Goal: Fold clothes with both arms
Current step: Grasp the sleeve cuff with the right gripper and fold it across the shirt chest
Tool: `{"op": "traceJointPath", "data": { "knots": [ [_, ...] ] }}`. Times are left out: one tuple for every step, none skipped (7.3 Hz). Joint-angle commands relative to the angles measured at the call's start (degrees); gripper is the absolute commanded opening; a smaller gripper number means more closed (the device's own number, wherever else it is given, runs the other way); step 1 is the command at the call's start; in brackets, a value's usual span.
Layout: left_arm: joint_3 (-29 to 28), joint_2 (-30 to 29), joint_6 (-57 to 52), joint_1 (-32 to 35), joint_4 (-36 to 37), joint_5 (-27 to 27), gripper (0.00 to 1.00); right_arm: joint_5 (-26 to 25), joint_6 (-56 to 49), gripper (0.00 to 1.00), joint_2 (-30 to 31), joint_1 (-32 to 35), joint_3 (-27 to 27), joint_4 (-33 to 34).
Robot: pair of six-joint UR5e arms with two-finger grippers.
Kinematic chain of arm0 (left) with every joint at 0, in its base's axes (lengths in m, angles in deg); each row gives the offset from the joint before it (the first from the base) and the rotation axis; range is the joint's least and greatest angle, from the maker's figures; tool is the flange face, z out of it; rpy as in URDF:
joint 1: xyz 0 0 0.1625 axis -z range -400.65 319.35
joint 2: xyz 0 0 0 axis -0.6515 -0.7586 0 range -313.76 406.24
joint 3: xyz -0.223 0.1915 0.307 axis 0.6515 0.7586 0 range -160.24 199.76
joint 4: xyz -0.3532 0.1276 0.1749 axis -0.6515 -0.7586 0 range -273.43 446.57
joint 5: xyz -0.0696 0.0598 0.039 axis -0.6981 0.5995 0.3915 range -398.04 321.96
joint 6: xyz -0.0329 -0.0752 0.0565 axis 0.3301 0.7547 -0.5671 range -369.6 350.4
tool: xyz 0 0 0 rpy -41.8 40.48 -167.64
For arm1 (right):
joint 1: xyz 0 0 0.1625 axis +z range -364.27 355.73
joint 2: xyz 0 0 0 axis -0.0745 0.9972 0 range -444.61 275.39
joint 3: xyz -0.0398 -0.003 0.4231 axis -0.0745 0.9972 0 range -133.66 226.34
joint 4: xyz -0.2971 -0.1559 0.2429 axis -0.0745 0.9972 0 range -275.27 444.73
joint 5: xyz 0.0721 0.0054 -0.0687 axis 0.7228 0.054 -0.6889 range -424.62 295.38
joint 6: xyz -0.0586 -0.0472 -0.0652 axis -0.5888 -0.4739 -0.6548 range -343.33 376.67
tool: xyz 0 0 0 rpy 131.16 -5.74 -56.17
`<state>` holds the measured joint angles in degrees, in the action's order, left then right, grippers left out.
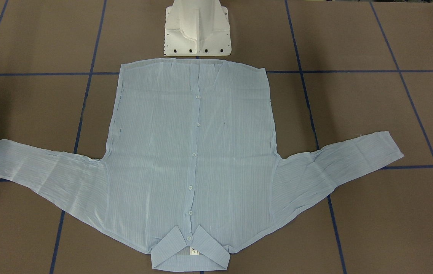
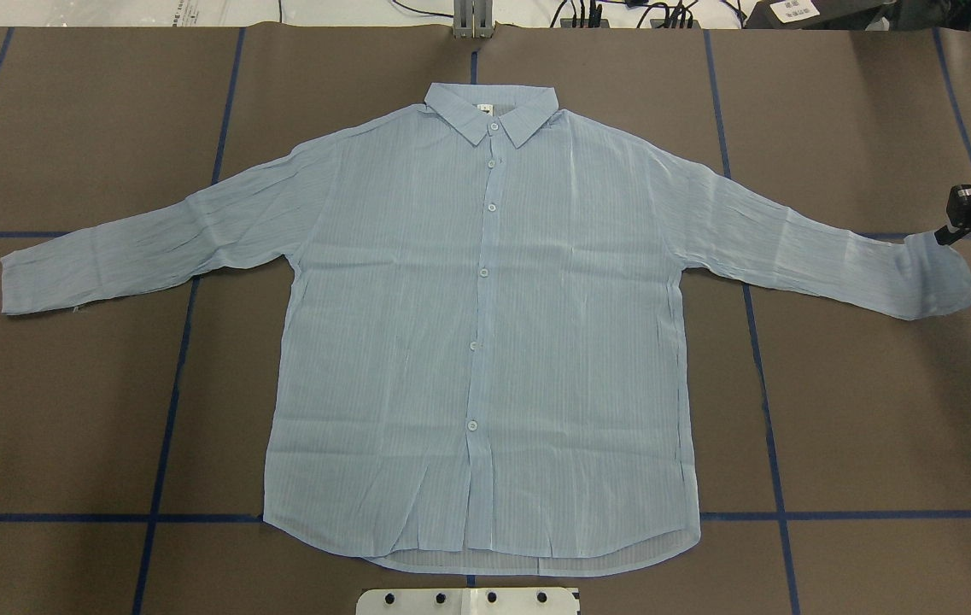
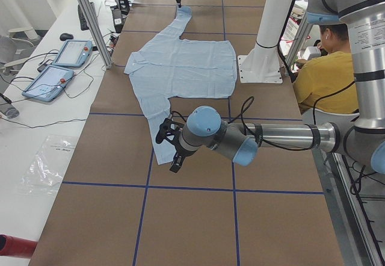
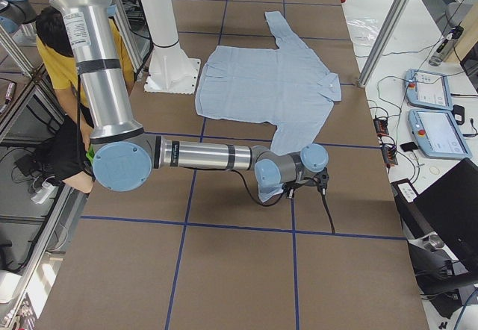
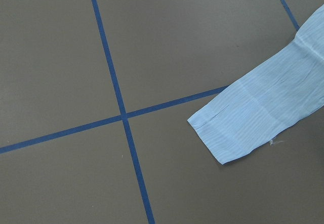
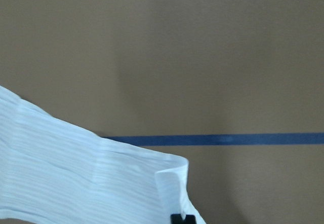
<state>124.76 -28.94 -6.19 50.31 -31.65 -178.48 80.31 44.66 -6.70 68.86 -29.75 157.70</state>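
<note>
The shirt (image 2: 485, 325) lies flat mid-bench, collar (image 2: 492, 107) at the far edge. Its right-edge cuff (image 2: 938, 278) meets the right gripper (image 2: 942, 237), the left gripper (image 3: 169, 150) hovers near the left-edge cuff (image 2: 28, 278); only the right one grips cloth

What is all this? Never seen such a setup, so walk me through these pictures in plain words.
It is a robot with two jointed arms at a brown table. Four pictures come from fixed cameras: above, across, and each table end; two from cameras on the wrists. A pale-blue shirt lies flat, buttoned, sleeves spread. The right hand is at one cuff, the left hand hovers near the other. Only the right hand grips cloth.
</note>
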Motion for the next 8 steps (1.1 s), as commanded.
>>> {"op": "traceJointPath", "data": {
  "knots": [
    [0.39, -0.05, -0.08, 0.00, 0.01, -0.01, 1.00, 0.27, 17.29, 0.00, -0.74, -4.71, -9.57, 0.50],
    [0.39, 0.04, -0.25, 0.00, 0.01, -0.01, 1.00, -0.17, 24.84, 0.00, -4.40, -8.05, -10.56, 0.32],
    [0.47, 0.04, -0.51, 0.00, -0.08, -0.01, 1.00, -1.22, 36.84, 0.00, -10.44, -12.79, -10.22, 0.24],
    [0.65, -0.05, -0.52, 0.00, 0.01, -0.01, 1.00, -5.32, 45.75, 0.00, -15.72, -17.18, -9.78, 0.23],
    [0.74, -0.13, -0.34, 0.00, 0.10, -0.01, 1.00, -11.02, 53.58, 0.00, -21.78, -20.62, -8.30, 0.23],
    [0.91, -0.14, 0.01, 0.00, 0.27, -0.10, 1.00, -13.51, 57.40, 0.00, -29.58, -23.44, -2.89, 0.23],
    [0.74, -0.31, 0.01, 0.00, 0.62, -0.01, 1.00, -15.80, 60.83, 0.00, -38.01, -25.73, 4.47, 0.15],
    [0.65, -0.40, -0.08, 0.00, 0.10, -0.01, 1.00, -18.60, 63.30, 0.00, -43.32, -27.58, 8.72, -0.98]
  ]
}}
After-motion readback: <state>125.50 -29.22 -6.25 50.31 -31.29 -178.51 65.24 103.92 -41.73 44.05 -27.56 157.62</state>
